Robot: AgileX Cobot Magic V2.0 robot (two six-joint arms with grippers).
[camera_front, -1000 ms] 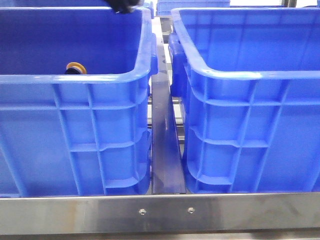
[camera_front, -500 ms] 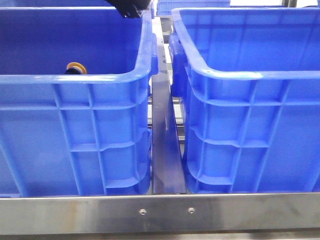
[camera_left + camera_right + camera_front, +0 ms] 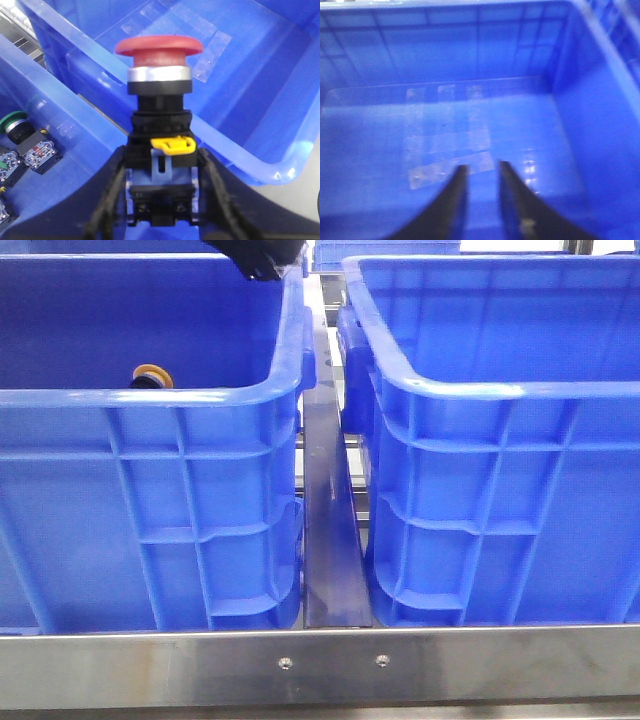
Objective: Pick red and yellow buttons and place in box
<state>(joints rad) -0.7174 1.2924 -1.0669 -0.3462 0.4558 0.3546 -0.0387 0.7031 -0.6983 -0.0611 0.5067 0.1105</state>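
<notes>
My left gripper (image 3: pixel 161 167) is shut on the black body of the red button (image 3: pixel 159 47), whose red domed cap and silver collar point away from the wrist. It hangs over the rims where two blue crates meet, beside the empty box (image 3: pixel 240 85) with tape on its floor. In the front view the left gripper (image 3: pixel 258 258) shows only as a dark tip at the top, over the left crate's far right corner. The yellow button (image 3: pixel 152 375) lies inside the left crate (image 3: pixel 150 500). My right gripper (image 3: pixel 482 168) hangs above the box (image 3: pixel 580 100), fingers slightly apart and holding nothing.
The right crate (image 3: pixel 500 500) stands beside the left one, with a dark metal rail (image 3: pixel 330 540) between them. A steel table edge (image 3: pixel 320 665) runs along the front. A green button (image 3: pixel 15 125) and other switch parts (image 3: pixel 42 152) lie in the left crate.
The left gripper's dark tip has shifted slightly right along the top of the front view, toward the gap between the crates. The yellow button has not moved.
</notes>
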